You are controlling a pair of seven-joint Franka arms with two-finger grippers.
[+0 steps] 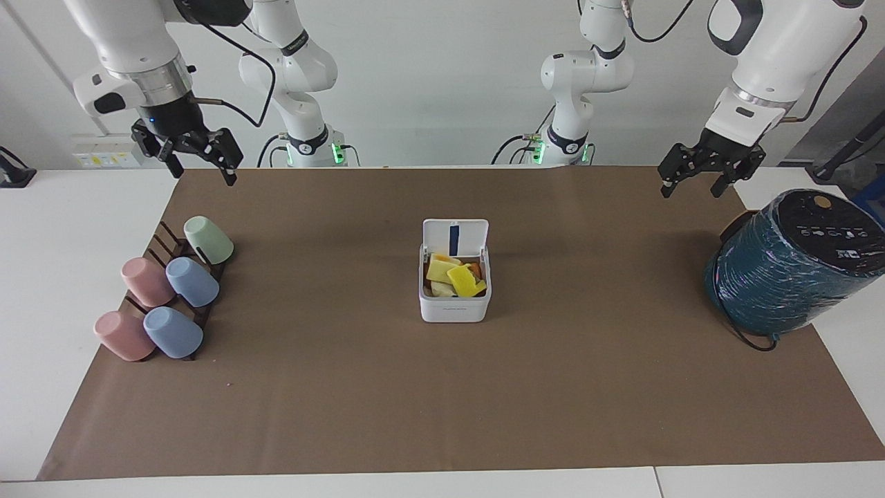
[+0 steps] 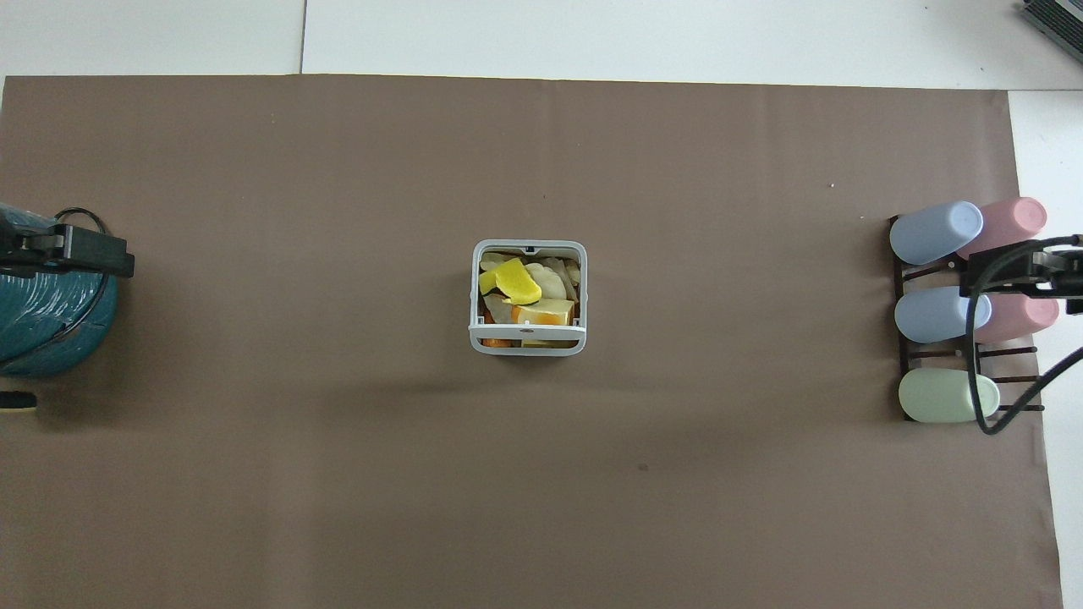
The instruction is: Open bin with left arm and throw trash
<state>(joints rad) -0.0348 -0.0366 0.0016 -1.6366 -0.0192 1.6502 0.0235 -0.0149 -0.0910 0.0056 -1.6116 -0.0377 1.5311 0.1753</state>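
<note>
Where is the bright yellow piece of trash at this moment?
The bright yellow piece lies on top of the other trash inside the open bin, at the middle of the brown mat.
</note>
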